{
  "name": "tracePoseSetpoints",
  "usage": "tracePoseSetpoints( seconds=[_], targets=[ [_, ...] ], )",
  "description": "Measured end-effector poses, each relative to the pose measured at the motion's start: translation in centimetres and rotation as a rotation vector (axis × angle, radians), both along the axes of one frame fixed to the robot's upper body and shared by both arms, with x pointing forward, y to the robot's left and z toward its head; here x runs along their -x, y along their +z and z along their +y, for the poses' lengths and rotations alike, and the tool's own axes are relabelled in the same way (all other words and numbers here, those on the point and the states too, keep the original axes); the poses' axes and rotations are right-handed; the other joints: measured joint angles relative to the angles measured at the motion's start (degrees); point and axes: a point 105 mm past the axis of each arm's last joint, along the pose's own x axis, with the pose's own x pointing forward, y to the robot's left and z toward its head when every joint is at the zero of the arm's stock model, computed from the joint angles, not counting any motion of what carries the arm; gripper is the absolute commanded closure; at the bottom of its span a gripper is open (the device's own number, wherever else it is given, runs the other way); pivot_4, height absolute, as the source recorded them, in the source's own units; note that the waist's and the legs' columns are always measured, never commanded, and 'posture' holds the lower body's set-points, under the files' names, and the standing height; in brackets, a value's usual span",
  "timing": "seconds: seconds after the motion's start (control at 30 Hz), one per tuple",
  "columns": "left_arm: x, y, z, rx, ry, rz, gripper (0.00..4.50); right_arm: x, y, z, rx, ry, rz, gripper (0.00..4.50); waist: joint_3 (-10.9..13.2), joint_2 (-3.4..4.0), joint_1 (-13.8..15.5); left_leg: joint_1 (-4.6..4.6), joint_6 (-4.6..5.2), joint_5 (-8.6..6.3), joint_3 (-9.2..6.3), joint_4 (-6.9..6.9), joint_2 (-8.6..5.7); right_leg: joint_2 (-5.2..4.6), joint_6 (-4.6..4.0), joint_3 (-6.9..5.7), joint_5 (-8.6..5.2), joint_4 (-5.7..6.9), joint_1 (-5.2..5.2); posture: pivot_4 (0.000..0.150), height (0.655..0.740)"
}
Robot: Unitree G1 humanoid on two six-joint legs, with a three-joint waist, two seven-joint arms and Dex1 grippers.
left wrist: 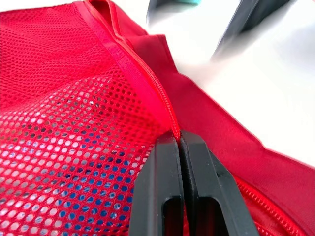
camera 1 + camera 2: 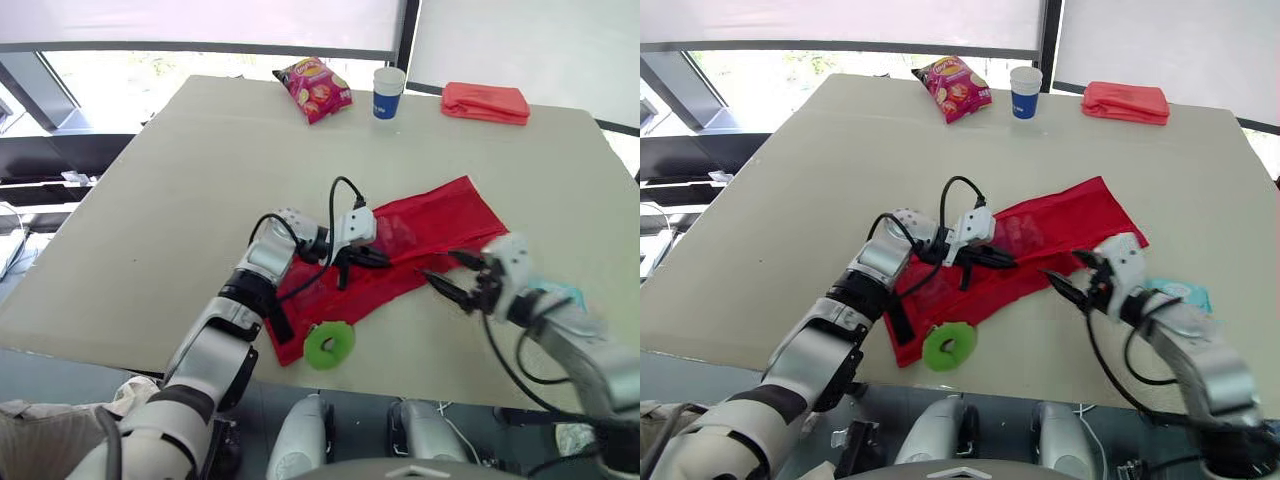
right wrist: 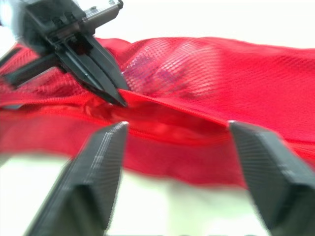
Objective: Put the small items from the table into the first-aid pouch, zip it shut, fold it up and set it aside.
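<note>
Nearest, at the near edge of the counter (image 2: pixel 170 200), lies a green ring (image 2: pixel 329 344), just off the near-left end of the pouch (image 2: pixel 440 220), close to or touching its edge. The pouch is red, partly mesh, and lies flat in the middle of the counter, running on a slant from near left to far right. Through the mesh, in the left wrist view, something blue shows inside; what it is cannot be told.

The left end effector (image 2: pixel 378 260) is over the middle of the pouch, its two black fingers (image 1: pixel 162 187) pressed together with no gap, pinching the pouch at its zip (image 1: pixel 157 93). The zip runs straight into the closed tips. Whether a pull tab sits between them cannot be seen.

The right end effector (image 2: pixel 450 275) is just to the right of the left one, at the pouch's near long edge. Its fingers (image 3: pixel 98 167) are spread wide and hold nothing; they point at the pouch, and whether they touch it cannot be told.

A pale blue packet (image 2: pixel 1180 292) lies near the right edge of the counter, beside the right arm and apart from the pouch.

Along the far edge, well apart from the pouch, are a chip bag (image 2: pixel 313 88), a paper cup (image 2: pixel 388 92) just right of it, and a folded red bundle (image 2: pixel 486 102) farther right.
</note>
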Motion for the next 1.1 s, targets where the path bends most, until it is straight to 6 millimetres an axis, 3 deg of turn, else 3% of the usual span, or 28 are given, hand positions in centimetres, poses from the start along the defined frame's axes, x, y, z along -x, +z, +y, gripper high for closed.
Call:
tracePoseSetpoints(
  seconds=[0.13, 0.27, 0.37, 0.5, 0.53, 0.57, 0.7, 0.83, 0.97, 1.1],
  targets=[
    [-0.9, 1.3, 2.6, -0.060, -0.073, -0.111, 4.50, 2.9, 2.1, -1.5, 0.028, 0.040, -0.030, 0.02, 0.00, 0.00, -0.14, 0.09, -0.01, 0.01, 0.04, 0.07, 0.08, 0.04, -0.10, 0.01, -0.04, 0.02, 0.02, 0.150, 0.7400],
    [-3.6, 2.1, 5.5, -0.239, -0.014, -0.305, 4.50, 4.4, 3.9, -2.0, 0.050, 0.065, -0.072, 0.02, 0.00, -0.09, -0.03, 0.03, 0.00, 0.00, 0.04, 0.06, 0.02, 0.02, -0.09, 0.02, -0.04, -0.04, 0.02, 0.150, 0.7400],
    [-4.9, 2.8, 6.0, -0.236, 0.090, -0.308, 3.72, 4.5, 4.5, -2.1, 0.033, 0.065, -0.086, 0.00, 0.00, -0.11, 0.15, -0.03, 0.07, -0.04, 0.03, 0.07, -0.05, -0.07, 0.04, 0.02, 0.03, -0.08, 0.02, 0.150, 0.7400],
    [-5.7, 3.1, 6.9, -0.086, 0.274, -0.149, 2.05, 4.7, 4.5, -2.0, 0.046, 0.065, -0.088, 0.00, 0.05, -0.18, 0.08, -0.12, 0.09, -0.05, -0.02, 0.05, -0.02, -0.06, 0.15, -0.04, 0.08, -0.14, 0.00, 0.150, 0.7400],
    [-5.9, 3.5, 6.6, -0.041, 0.308, -0.114, 2.05, 4.8, 4.5, -1.9, 0.047, 0.061, -0.087, 0.00, 0.05, -0.18, 0.13, -0.12, 0.09, -0.05, -0.06, 0.05, -0.02, -0.06, 0.16, -0.07, 0.07, -0.13, 0.01, 0.150, 0.7400],
    [-5.9, 3.6, 6.4, -0.015, 0.322, -0.102, 1.62, 4.8, 4.5, -2.0, 0.049, 0.058, -0.086, 0.00, 0.05, -0.18, 0.21, -0.12, 0.09, -0.05, -0.07, 0.05, -0.03, -0.06, 0.16, -0.08, 0.07, -0.14, 0.02, 0.150, 0.7400],
    [-4.9, 3.3, 1.9, 0.129, 0.391, 0.006, 1.62, 5.1, 4.4, -2.1, 0.052, 0.037, -0.083, 0.00, 0.04, -0.17, 0.51, -0.15, 0.09, -0.05, -0.11, 0.10, -0.13, -0.23, 0.28, -0.05, 0.01, -0.08, 0.07, 0.150, 0.7400],
    [-2.4, 3.4, -4.7, 0.189, 0.408, 0.076, 1.62, 5.3, 4.8, -2.5, 0.056, 0.010, -0.096, 0.00, 0.04, -0.18, 0.25, -0.09, 0.08, -0.04, -0.13, 0.16, -0.18, -0.10, 0.34, 0.11, 0.00, -0.04, 0.09, 0.150, 0.7400],
    [-2.6, 3.5, -7.6, 0.179, 0.428, 0.043, 1.62, 5.4, 4.9, -3.1, 0.071, -0.017, -0.093, 0.00, -0.01, -0.08, 0.09, 0.12, 0.06, -0.03, -0.15, 0.15, -0.12, 0.08, 0.45, 0.18, -0.17, 0.08, 0.15, 0.150, 0.7400],
    [-2.9, 1.3, -10.1, 0.083, 0.408, 0.019, 1.62, 5.5, 5.1, -3.7, 0.092, -0.051, -0.095, 0.00, -0.01, -0.08, 0.16, 0.05, 0.07, -0.04, -0.13, 0.09, -0.17, 0.08, 0.38, 0.24, -0.14, 0.06, 0.09, 0.150, 0.7400]
  ],
)
